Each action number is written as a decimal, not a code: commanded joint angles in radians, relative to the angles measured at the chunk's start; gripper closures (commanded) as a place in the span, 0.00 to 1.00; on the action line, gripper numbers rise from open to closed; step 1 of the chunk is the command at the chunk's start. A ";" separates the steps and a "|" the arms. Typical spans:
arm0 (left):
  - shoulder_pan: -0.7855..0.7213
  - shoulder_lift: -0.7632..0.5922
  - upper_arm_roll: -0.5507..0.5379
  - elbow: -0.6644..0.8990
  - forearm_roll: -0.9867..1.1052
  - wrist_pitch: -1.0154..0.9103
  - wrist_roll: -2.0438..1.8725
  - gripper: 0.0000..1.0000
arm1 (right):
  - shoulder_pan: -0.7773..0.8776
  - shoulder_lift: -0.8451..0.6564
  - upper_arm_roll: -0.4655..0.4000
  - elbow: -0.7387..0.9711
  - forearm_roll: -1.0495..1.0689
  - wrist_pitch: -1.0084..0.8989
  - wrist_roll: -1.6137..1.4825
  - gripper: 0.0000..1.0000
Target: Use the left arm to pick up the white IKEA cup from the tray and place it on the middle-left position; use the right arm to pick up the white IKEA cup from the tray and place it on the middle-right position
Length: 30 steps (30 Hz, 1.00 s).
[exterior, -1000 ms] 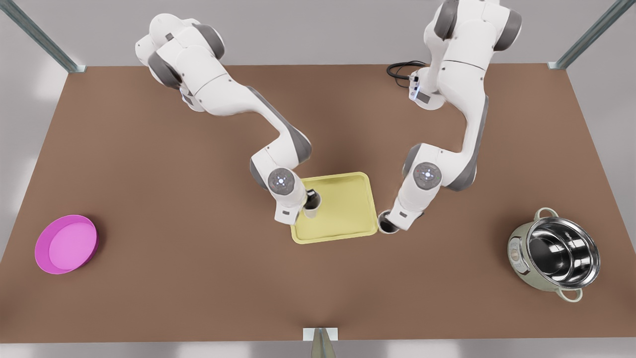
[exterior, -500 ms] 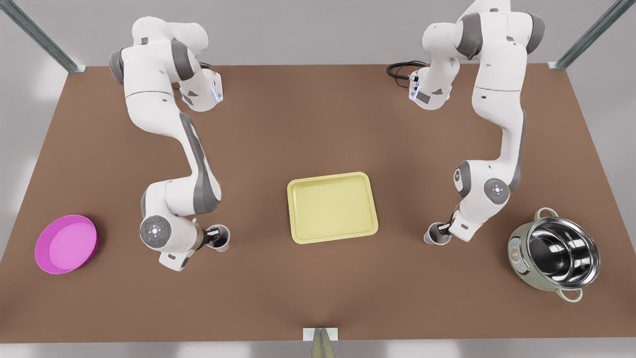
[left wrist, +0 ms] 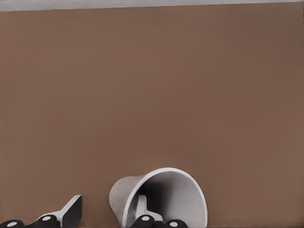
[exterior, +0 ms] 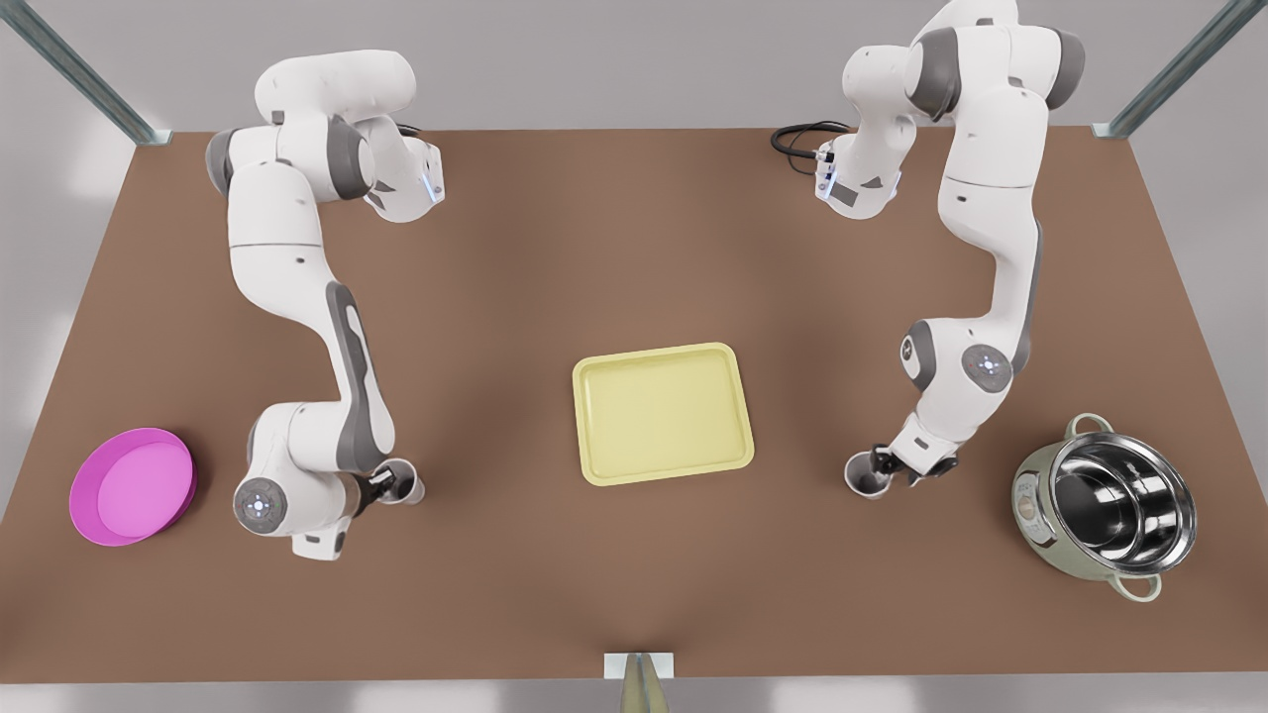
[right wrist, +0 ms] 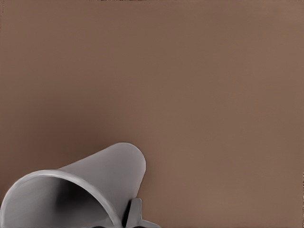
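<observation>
Round magenta dish (exterior: 132, 485) at the front view's lower left, steel pot (exterior: 1108, 518) with two handles lower right, black cable (exterior: 798, 138) upper centre-right

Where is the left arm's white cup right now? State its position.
In the front view the white cup sits at the left gripper, over bare brown table between the magenta dish and the yellow tray, on the front view's left.

A plain brown tabletop (exterior: 634, 248) under soft light, grey wall (exterior: 614, 59) behind, metal frame struts (exterior: 79, 74) at both back corners.
</observation>
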 commanded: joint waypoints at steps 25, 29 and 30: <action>-0.001 -0.389 -0.006 0.313 0.105 -0.927 -0.115 0.00 | -0.011 -0.844 0.037 -0.644 -0.151 0.002 0.572 0.00; -0.001 -0.388 -0.006 0.310 0.105 -0.929 -0.120 0.00 | -0.011 -0.834 0.038 -0.635 -0.153 0.002 0.572 0.00; -0.001 -0.386 -0.006 0.310 0.105 -0.929 -0.120 0.00 | -0.011 -0.832 0.037 -0.635 -0.153 0.002 0.572 0.00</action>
